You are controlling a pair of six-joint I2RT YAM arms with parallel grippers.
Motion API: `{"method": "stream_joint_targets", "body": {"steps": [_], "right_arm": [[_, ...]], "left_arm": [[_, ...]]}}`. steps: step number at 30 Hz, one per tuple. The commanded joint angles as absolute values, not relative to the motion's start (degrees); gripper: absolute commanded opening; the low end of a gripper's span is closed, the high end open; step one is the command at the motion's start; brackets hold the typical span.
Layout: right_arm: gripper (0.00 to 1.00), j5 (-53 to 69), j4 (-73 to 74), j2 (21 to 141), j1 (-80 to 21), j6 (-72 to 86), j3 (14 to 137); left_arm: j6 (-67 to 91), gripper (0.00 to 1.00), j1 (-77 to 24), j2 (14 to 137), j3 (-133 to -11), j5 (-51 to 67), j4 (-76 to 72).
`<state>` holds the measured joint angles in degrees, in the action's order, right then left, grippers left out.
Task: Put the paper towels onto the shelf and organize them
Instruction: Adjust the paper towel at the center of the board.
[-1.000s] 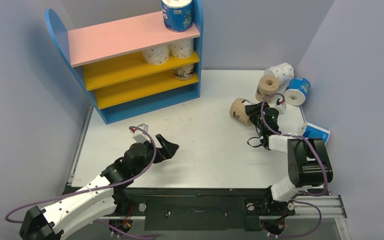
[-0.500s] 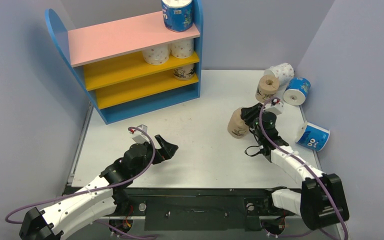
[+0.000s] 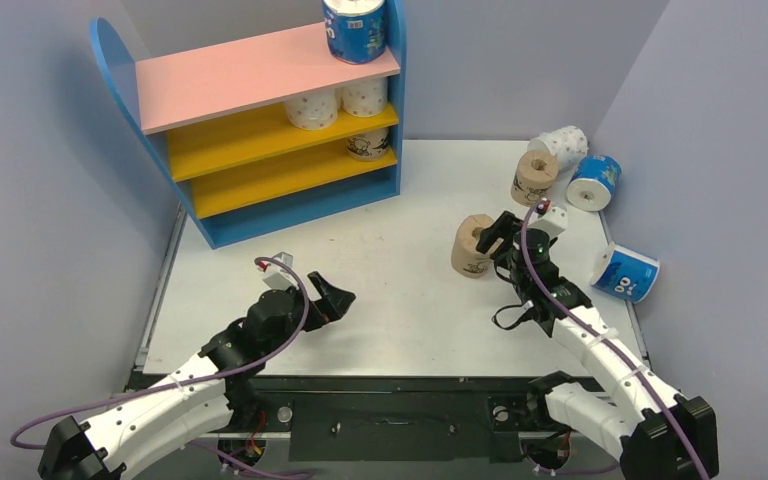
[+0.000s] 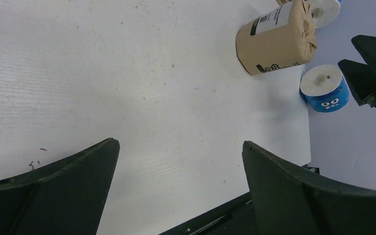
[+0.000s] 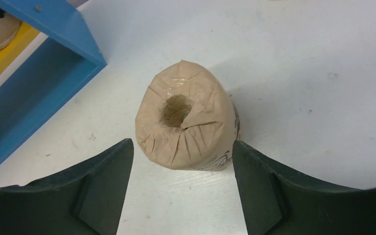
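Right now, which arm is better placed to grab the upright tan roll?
Right. Its open jaws flank the tan roll, lined up on it. The left arm hangs open-jawed over the table, well away.

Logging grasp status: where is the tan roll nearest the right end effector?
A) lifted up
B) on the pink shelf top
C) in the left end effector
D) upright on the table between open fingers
D: the tan roll stands on the table, the right end effector open around it.
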<state>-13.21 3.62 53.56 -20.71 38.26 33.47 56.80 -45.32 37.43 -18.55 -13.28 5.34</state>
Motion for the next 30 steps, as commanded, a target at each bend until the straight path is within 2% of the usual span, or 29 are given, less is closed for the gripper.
{"method": "stream_joint_targets", "body": {"steps": [1,9,30], "right_arm": [[0.72,-20.6,13.3,57.5,-20.0,37.2,42.9],[0.77,-17.7,16.6,69.1,-17.5,37.8,50.2],[0.68,-9.5,12.6,79.1,-13.4,38.5,49.8]], "left_arm": [[57.6,0.97,-45.6,37.3,-18.5,-13.1,3.5],[56.9,0.96,-45.6,37.2,-19.1,-13.5,4.5],[53.9,0.96,-45.5,37.3,-20.3,-16.2,5.7]]}}
